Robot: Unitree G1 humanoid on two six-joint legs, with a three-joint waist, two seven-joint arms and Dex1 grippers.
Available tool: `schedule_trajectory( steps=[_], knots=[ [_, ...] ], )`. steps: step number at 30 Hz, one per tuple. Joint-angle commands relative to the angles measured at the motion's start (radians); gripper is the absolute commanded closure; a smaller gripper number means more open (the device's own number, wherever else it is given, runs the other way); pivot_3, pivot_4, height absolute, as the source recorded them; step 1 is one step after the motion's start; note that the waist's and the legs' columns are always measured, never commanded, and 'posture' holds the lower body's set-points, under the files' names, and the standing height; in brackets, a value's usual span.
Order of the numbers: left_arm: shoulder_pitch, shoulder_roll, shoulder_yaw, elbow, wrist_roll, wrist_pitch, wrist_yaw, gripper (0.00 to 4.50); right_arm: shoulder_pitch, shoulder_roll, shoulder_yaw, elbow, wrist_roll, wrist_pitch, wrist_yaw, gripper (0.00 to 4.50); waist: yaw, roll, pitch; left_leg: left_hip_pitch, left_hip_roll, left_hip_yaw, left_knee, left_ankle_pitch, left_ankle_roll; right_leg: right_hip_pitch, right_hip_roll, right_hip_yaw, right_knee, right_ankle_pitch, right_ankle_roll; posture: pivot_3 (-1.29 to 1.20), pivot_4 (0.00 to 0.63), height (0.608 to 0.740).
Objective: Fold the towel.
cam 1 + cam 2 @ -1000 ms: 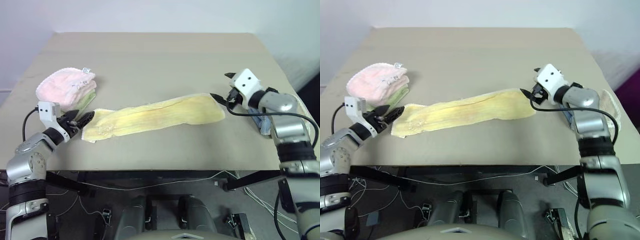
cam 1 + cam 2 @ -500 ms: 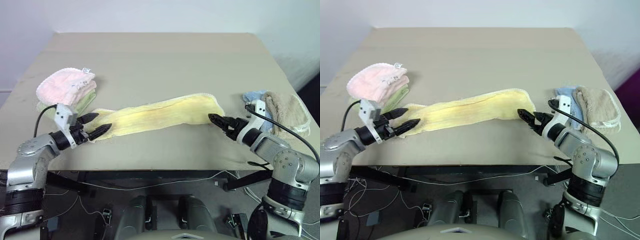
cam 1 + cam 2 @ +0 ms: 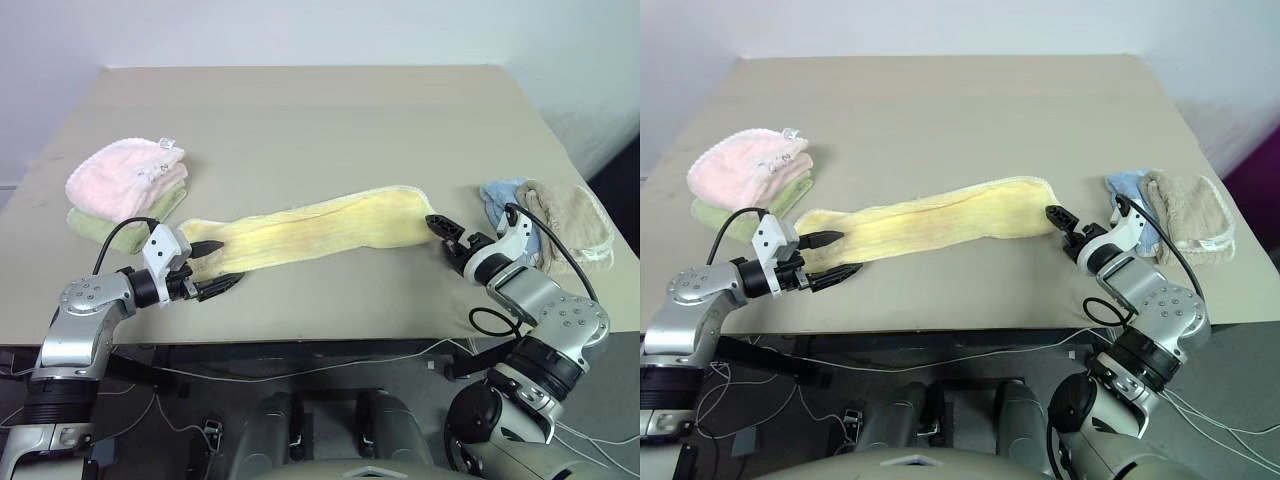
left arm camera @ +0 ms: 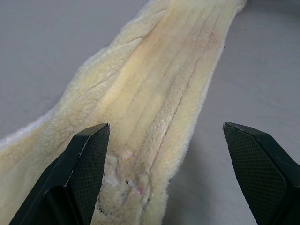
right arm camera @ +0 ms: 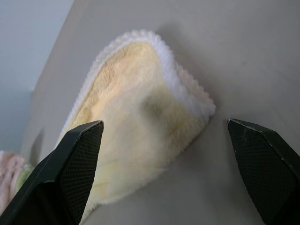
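Observation:
The towel, a long pale yellow terry strip, lies flat across the table from front left to right. My left gripper is low at its left end and open. In the left wrist view, one finger rests over the cloth and the other stands on bare table beside it. My right gripper is open just off the towel's rounded right end. That end lies ahead of its spread fingers. Neither gripper holds anything.
A pink folded towel sits on a green one at the left, behind my left gripper. A blue cloth and a beige folded towel lie at the right edge by my right arm.
My right gripper came down from above the towel's right end and rolled to lie low near the table. My left gripper moved right, over the towel's left end.

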Motion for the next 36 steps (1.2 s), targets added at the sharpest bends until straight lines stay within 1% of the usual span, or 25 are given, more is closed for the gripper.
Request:
schedule_trajectory(
  steps=[1,4,7,8,9,10,18,19,22,32,36],
  knots=[
    [0.002,0.001,0.003,-0.022,-0.002,-0.020,-0.003,0.46,-0.022,0.008,0.037,0.067,0.008,-0.043,-0.014,0.08,-0.001,0.000,0.000,0.000,0.000,0.000,0.000,0.000,0.000,0.000,0.000,0.000,0.000,0.000,0.000,0.00,0.150,0.701],
    [0.009,-0.001,0.001,-0.027,0.000,-0.023,-0.001,0.46,-0.031,0.005,0.057,0.105,0.010,-0.076,-0.015,0.08,-0.005,0.000,0.000,0.000,0.001,0.001,0.000,0.000,0.000,0.000,0.002,0.000,0.000,0.000,0.000,0.00,0.150,0.701],
    [0.020,-0.001,0.001,-0.038,0.000,-0.022,0.003,0.46,-0.036,0.001,0.068,0.134,0.019,-0.101,-0.018,0.63,-0.014,0.000,0.000,0.000,0.002,0.001,0.000,0.000,0.000,0.000,0.004,0.001,0.000,0.000,0.000,0.00,0.150,0.701],
    [0.024,-0.001,0.002,-0.041,-0.001,-0.021,0.004,0.46,-0.035,-0.002,0.071,0.138,0.025,-0.106,-0.018,0.89,-0.018,0.000,0.000,0.000,0.002,0.001,0.000,0.000,0.000,0.000,0.004,0.001,0.000,0.000,0.000,0.00,0.150,0.701],
    [0.027,-0.001,0.003,-0.044,-0.002,-0.021,0.005,0.46,-0.034,-0.004,0.073,0.140,0.030,-0.109,-0.020,1.29,-0.020,0.000,0.000,0.000,0.002,0.001,0.000,0.000,0.000,0.000,0.004,0.001,0.000,0.000,0.000,0.00,0.150,0.701],
    [0.030,-0.001,0.003,-0.047,-0.002,-0.020,0.007,0.46,-0.033,-0.006,0.075,0.141,0.035,-0.111,-0.021,1.59,-0.021,0.000,0.000,0.000,0.002,0.001,0.000,0.000,0.000,0.000,0.005,0.001,0.000,0.000,0.000,0.00,0.150,0.701],
    [0.032,-0.004,-0.004,-0.048,0.002,-0.018,0.006,0.46,-0.023,-0.015,0.082,0.133,0.079,-0.127,-0.038,4.40,-0.021,-0.001,0.000,0.000,0.004,0.002,0.000,0.000,0.000,0.000,0.006,0.001,0.000,0.000,0.000,0.00,0.150,0.701],
    [0.030,-0.005,-0.005,-0.046,0.003,-0.018,0.006,0.46,-0.023,-0.019,0.082,0.129,0.087,-0.131,-0.040,4.48,-0.021,-0.001,0.000,0.000,0.004,0.002,0.000,0.000,0.000,0.000,0.006,0.001,0.000,0.000,0.000,0.00,0.150,0.701],
    [0.023,-0.008,-0.010,-0.039,0.006,-0.019,0.005,0.46,-0.025,-0.044,0.080,0.114,0.105,-0.142,-0.039,4.48,-0.019,0.000,0.000,0.000,0.004,0.002,0.000,0.000,0.000,0.000,0.005,0.001,0.000,0.000,0.000,0.00,0.150,0.701],
    [0.021,-0.013,-0.027,-0.032,0.015,-0.023,0.008,0.46,-0.030,-0.230,0.025,0.120,0.156,-0.170,-0.050,4.48,-0.010,0.002,0.001,-0.001,0.003,0.002,0.000,0.000,0.000,-0.002,0.003,0.002,-0.001,0.000,0.000,0.00,0.150,0.701],
    [0.013,-0.021,-0.037,-0.023,0.021,-0.027,0.008,0.46,-0.034,-0.272,0.040,0.124,0.168,-0.173,-0.046,4.48,-0.006,0.002,0.001,-0.001,0.003,0.002,0.000,0.000,0.000,-0.002,0.002,0.002,-0.001,0.000,0.000,0.00,0.150,0.701]
  ],
)
